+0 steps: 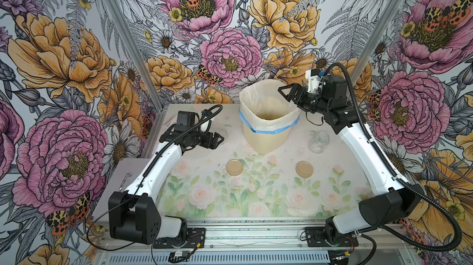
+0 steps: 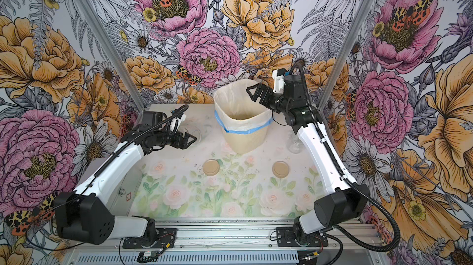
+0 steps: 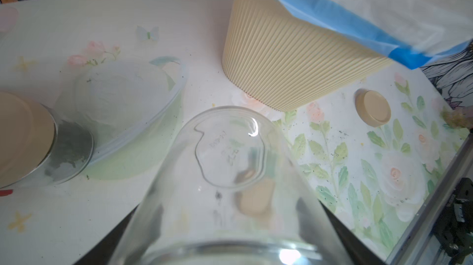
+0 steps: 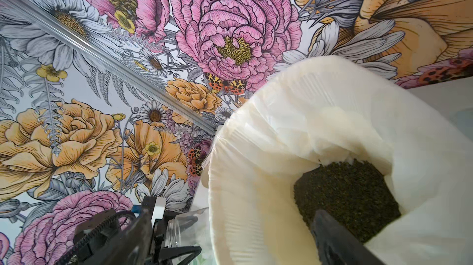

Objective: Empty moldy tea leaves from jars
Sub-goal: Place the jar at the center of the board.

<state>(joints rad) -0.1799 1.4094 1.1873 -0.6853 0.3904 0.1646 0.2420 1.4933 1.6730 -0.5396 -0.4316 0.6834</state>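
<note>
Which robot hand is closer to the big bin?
Right. The right gripper hangs over the bin, at its rim; the left gripper is apart, off to its side, holding a clear jar.

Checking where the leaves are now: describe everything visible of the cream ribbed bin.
The bin is a cream, finely ribbed tub, plastic by its look, tapering toward its base, upright at the table's far middle. A translucent white bag lines it, its blue edge folded down outside the rim. Dark tea leaves lie at the bottom. The right gripper hangs open over its rim.
</note>
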